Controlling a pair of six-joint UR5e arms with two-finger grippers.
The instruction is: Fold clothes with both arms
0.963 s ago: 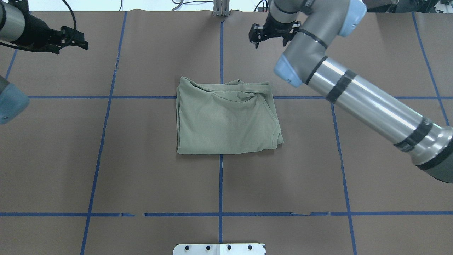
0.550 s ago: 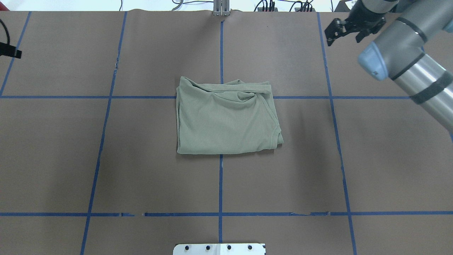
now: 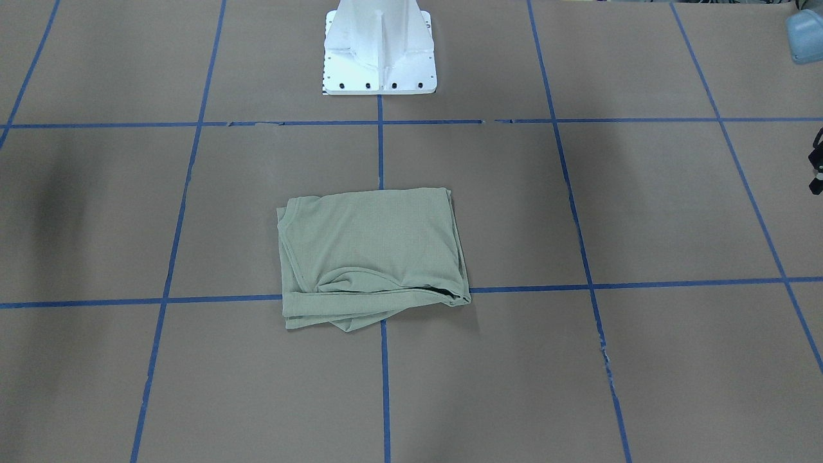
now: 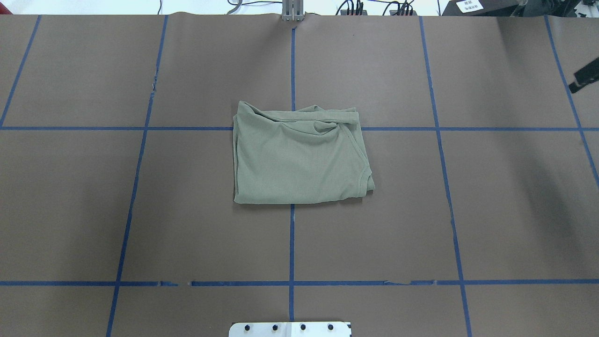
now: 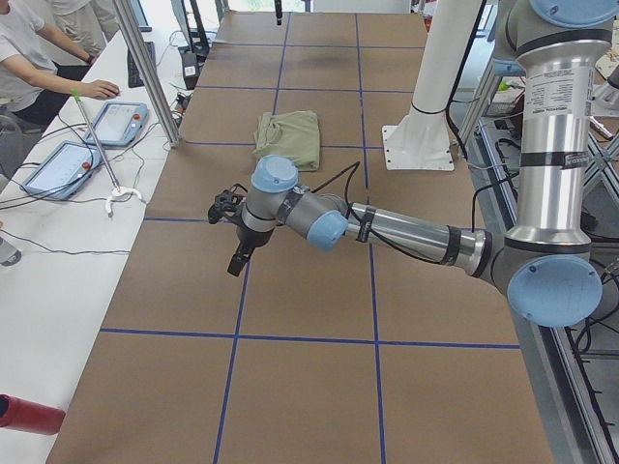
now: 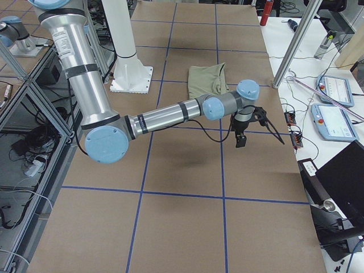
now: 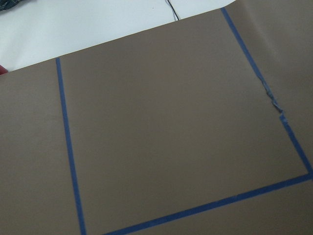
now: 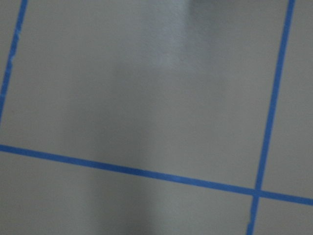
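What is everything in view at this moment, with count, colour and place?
shirt: one, pale sage green, folded, at the table's middle.
table: one, brown paper with a blue tape grid.
pedestal base: one, white, at the robot's edge of the table.
control tablets: two, grey-blue, on the white bench opposite.
red cylinder: one, on that bench's end.
person: one, light top, seated at that bench.
left arm: one, silver-grey with blue caps, high over its table end.
right arm: one, same colours, over the other end.
left gripper: one, black, over bare paper; state unclear.
right gripper: one, black, over bare paper; state unclear.
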